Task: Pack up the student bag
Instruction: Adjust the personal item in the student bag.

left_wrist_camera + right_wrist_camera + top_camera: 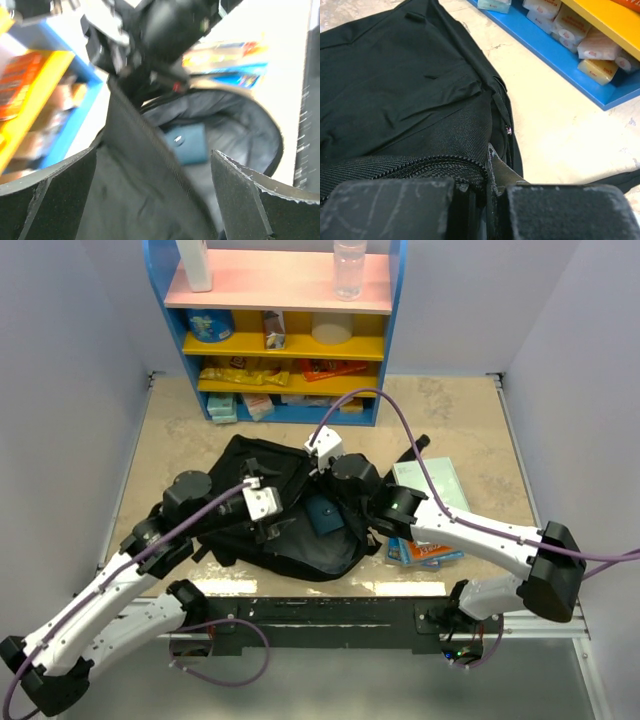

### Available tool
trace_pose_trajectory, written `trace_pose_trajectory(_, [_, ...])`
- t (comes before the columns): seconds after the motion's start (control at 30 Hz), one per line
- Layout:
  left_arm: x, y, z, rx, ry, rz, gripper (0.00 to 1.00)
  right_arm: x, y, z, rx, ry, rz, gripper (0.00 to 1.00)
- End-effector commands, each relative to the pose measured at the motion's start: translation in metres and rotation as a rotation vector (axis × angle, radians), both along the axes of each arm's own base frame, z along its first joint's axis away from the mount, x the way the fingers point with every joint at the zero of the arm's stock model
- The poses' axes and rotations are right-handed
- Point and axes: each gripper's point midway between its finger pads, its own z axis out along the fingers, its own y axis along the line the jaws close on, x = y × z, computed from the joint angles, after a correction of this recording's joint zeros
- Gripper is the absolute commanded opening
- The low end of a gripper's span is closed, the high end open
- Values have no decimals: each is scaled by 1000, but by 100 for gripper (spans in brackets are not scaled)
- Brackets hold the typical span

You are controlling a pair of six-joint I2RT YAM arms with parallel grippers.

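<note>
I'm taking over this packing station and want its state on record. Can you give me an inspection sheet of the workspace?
Surface: beige table, no spills seen.
Job's things: black backpack lies unzipped mid-table, with a dark blue pouch inside.
Clutter: a pale green book and colourful books lie right of the backpack.
Grippers: left gripper open over the backpack's mouth; right gripper shut on the backpack's zip edge.
Cables: purple cables run along both arms, one arching above the table.
Surroundings: blue shelf with packets at the far end, clear bottle on top; plain walls.
</note>
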Motion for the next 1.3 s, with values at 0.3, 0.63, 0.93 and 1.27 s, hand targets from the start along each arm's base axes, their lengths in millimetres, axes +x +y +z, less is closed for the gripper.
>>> trace_pose_trajectory(0.3, [13, -29, -12, -128, 216, 28, 100, -4, 13, 35, 146, -9, -4, 0])
trace_pose_trajectory(0.63, [56, -19, -18, -67, 95, 190, 52, -24, 13, 44, 190, -13, 85, 0])
trace_pose_trajectory(0.93, [45, 0, 4, -73, -15, 203, 0, -24, -18, 29, 254, 30, -73, 55])
trace_pose_trajectory(1.27, [33, 8, -12, -110, -24, 196, 0, -72, -11, 17, 407, 209, 84, 66])
